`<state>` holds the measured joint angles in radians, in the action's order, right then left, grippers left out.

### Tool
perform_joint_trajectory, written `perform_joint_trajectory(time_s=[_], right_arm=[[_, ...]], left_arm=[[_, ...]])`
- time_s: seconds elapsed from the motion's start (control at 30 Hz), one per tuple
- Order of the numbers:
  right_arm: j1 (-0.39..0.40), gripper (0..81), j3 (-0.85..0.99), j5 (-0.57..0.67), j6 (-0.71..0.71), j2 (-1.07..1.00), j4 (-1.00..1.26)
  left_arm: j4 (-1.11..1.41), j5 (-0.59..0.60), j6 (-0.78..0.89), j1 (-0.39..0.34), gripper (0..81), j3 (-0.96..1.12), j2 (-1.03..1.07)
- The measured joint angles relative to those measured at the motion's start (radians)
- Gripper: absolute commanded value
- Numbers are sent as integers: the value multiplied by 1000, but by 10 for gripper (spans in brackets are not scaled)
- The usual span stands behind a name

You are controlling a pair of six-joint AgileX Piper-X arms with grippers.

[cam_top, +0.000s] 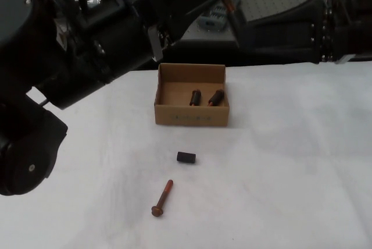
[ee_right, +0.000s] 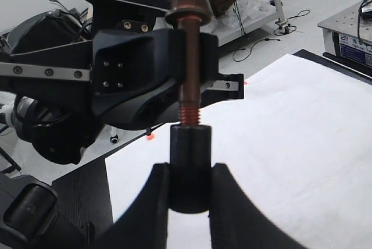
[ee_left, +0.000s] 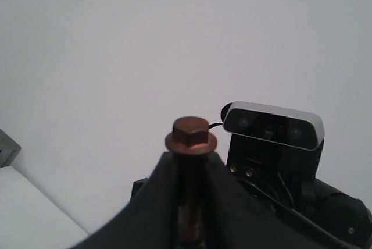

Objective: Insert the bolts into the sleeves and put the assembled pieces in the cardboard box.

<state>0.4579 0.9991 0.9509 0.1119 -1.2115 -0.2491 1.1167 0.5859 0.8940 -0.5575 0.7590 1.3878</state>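
**Bolt tip at the sleeve's mouth: keep it straight**

I judge the step in hand to be the push-in. My left pincer (ee_right: pixel 187 51) is clamped on the upper shank of a bolt (ee_right: pixel 187 95). My right pincer (ee_right: pixel 190 173) is closed around a black sleeve (ee_right: pixel 190 162). The threaded tip sits right at the sleeve's open end, and I cannot tell whether it has entered. To do this well, I would line up the two arms first, so that shank and bore share one axis. Then I would feed slowly along that axis, since a small tilt could catch the thread on the rim. The right grip needs to hold firm so the sleeve cannot slide back. The left fingers cover much of the shank, so I expect they will meet the sleeve before the head seats.

In the high view the white table (cam_top: pixel 290 173) takes up the lower part of the frame. The brown, open-topped cardboard box (cam_top: pixel 192 117) stands at the centre, with two assembled pieces (cam_top: pixel 195 96) side by side inside. A spare bolt (cam_top: pixel 163 198) lies at lower centre, and a spare sleeve (cam_top: pixel 186 157) lies between it and the box. The held bolt is coppery, with a flanged hex head and a reddish thread. The held sleeve is short and matte black.
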Motion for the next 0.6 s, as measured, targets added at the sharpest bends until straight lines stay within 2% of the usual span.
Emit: perform_joint_trajectory(time_s=[0.6], right_arm=[[-5, 19, -10, 10, -16, 0, -23]], left_arm=[[-128, 86, 24, -3, 6, 6, 0]])
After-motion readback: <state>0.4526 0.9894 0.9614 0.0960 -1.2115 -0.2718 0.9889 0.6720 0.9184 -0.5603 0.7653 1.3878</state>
